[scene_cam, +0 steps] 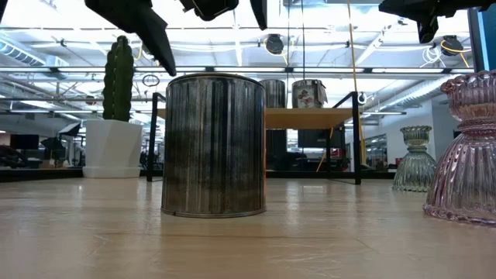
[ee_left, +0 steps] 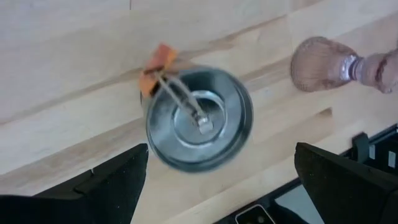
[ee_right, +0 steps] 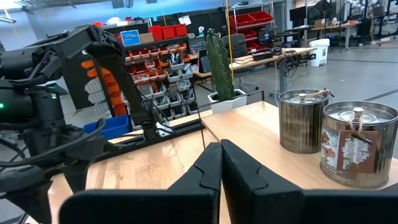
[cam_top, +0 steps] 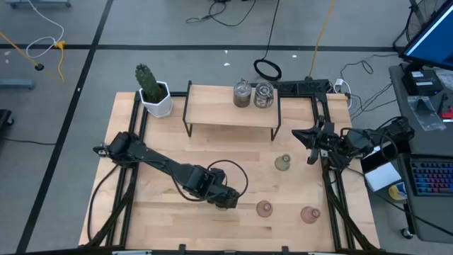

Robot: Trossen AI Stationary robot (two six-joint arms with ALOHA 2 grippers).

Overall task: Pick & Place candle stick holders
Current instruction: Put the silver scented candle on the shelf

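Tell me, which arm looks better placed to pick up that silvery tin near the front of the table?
The left, probably. Its open gripper hangs directly above the silvery tin, one finger on each side. The right gripper is shut and waits at the table's right edge, far from it.

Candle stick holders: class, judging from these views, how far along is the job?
Done: two round silvery metal holders stand on the wooden shelf. In hand: the open left gripper hovers above a third silvery holder, not gripping it. Left: two pink glass holders and a pale green glass holder on the table. The right gripper waits shut.
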